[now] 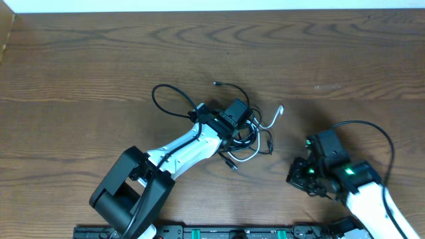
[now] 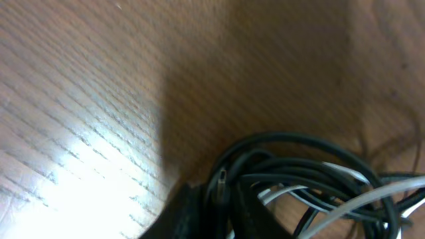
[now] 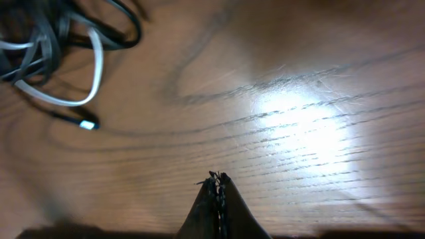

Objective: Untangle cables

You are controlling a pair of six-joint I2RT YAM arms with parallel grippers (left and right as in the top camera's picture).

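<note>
The cables (image 1: 255, 141) lie knotted in a heap at the table's middle: black cords, and a white cord (image 1: 275, 117) whose end sticks out to the right. My left gripper (image 1: 243, 126) sits on the heap. In the left wrist view its fingers (image 2: 222, 214) are slightly open around a black cable (image 2: 292, 141), with white strands (image 2: 345, 199) beside it. My right gripper (image 1: 297, 176) is shut and empty, right of the heap. In the right wrist view its tips (image 3: 218, 180) hover over bare wood, with the white cord (image 3: 97, 73) at the upper left.
A loose black plug end (image 1: 218, 84) lies behind the heap. A small plug (image 3: 86, 124) rests on the wood left of my right gripper. The right arm's own thick black wire (image 1: 372, 126) arcs at the right. The table's far edge (image 1: 212, 10) meets a white wall.
</note>
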